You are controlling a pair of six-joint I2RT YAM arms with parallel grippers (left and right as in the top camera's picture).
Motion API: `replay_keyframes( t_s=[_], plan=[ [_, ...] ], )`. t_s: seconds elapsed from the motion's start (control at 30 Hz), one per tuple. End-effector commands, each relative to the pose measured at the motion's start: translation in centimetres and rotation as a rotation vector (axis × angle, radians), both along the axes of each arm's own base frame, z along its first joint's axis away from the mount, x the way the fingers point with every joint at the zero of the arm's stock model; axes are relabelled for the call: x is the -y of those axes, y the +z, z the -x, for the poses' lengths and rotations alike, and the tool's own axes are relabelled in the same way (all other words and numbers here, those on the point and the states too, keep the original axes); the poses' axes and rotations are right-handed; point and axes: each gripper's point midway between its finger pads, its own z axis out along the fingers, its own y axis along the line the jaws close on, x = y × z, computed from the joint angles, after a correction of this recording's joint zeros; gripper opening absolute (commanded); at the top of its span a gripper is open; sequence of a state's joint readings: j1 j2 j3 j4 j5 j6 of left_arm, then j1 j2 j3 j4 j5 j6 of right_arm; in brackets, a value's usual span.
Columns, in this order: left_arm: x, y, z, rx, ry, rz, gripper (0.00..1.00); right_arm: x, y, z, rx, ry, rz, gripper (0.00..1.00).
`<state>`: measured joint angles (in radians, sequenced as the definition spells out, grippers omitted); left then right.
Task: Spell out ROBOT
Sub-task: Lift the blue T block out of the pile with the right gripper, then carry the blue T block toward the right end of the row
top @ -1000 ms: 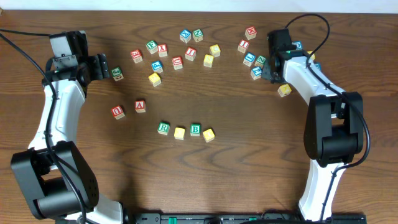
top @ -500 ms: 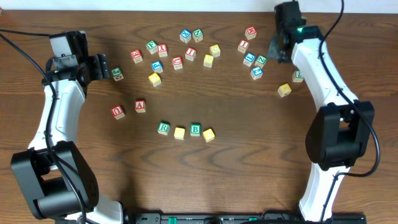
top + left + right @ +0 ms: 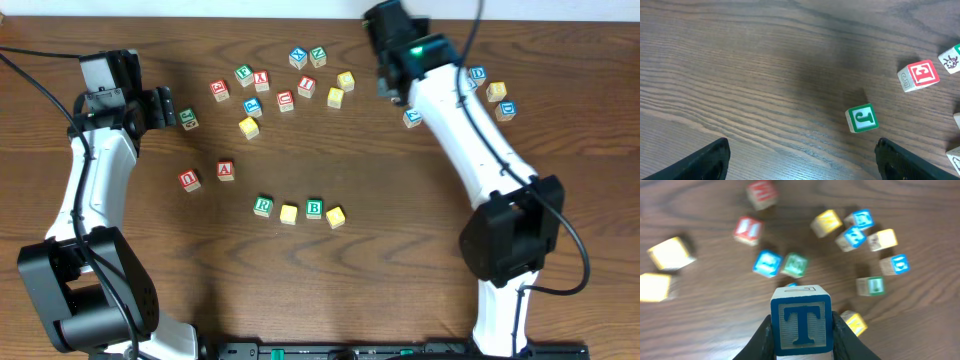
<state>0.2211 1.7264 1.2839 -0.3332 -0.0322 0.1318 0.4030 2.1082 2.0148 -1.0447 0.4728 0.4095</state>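
Note:
Near the table's middle stands a row: green-framed R cube (image 3: 263, 206), yellow cube (image 3: 289, 213), green-framed B cube (image 3: 314, 208), second yellow cube (image 3: 335, 217). My right gripper (image 3: 801, 330) is shut on the blue-framed T cube (image 3: 801, 320), held above the table with the T facing the wrist camera. In the overhead view that gripper (image 3: 388, 72) hangs over the far edge, right of the middle, and the T cube is hidden under it. My left gripper (image 3: 802, 165) stands wide open at the far left with nothing between its fingers. A green J cube (image 3: 862, 118) lies just ahead of it.
Red-framed A (image 3: 226, 170) and U (image 3: 189, 180) cubes lie left of the row. Several loose cubes are scattered along the far middle (image 3: 285, 99) and far right (image 3: 496, 91). Under the right gripper lie more cubes, among them a green one (image 3: 795, 264).
The right arm has swung left along the far side of the table, from the right-hand cluster toward the upper middle. The left arm has not moved.

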Motion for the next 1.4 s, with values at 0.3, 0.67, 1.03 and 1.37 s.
replay_keyframes(
  t_s=[0.3,0.67,1.03,1.37],
  plan=[
    [-0.1,-0.2,0.2,-0.009,0.0,-0.004,0.91,-5.8,2.5,2.9,0.098,-0.082,-0.102,0.15],
    [-0.1,-0.3,0.3,-0.013,0.0,-0.003,0.91,-7.8,1.3,6.8,0.036,-0.165,-0.124,0.13],
    [-0.1,-0.3,0.3,-0.013,0.0,-0.003,0.91,-10.1,-1.8,10.0,-0.029,-0.143,-0.099,0.17],
    [-0.1,-0.3,0.3,-0.012,0.0,-0.003,0.91,-8.1,-7.3,11.2,-0.152,-0.182,-0.098,0.16]
  ],
)
